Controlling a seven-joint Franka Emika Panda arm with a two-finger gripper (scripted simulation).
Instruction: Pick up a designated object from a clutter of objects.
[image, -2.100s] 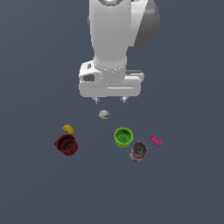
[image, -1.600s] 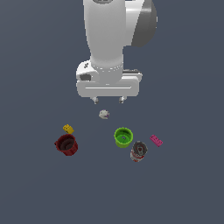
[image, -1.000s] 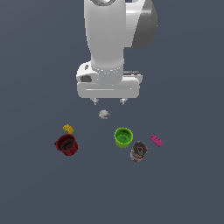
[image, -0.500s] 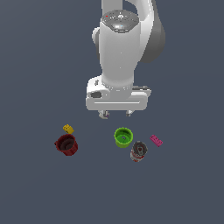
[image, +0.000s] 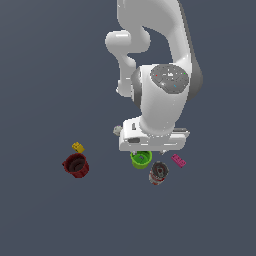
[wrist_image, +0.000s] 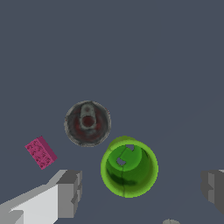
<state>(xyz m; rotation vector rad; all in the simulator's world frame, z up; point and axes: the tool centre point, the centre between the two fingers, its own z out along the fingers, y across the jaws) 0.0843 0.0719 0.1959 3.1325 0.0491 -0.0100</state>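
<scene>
The designated object, a small can (image: 159, 173) with a red-and-white label and grey metal top, stands upright beside the lime-green cup (image: 140, 159). The wrist view looks down on the can (wrist_image: 87, 123) and the green cup (wrist_image: 129, 166), which almost touch. My gripper (wrist_image: 142, 189) is open, with its grey fingers (wrist_image: 70, 192) spread wide on either side of the green cup and above it. The can lies outside the gap between them. In the exterior view the white hand (image: 152, 141) hangs just behind the green cup and the can, hiding the fingers except for their tips.
A flat pink brick (image: 178, 160) lies on the exterior view's right of the can, on its left in the wrist view (wrist_image: 40, 152). A dark red cup (image: 76, 165) and a yellow block (image: 77, 147) sit on the exterior view's left. A whitish lump (image: 117, 130) peeks out beside the hand.
The arm has swung from above the whitish lump toward the exterior view's right and nearer, and now hovers by the green cup and can. The objects have not moved.
</scene>
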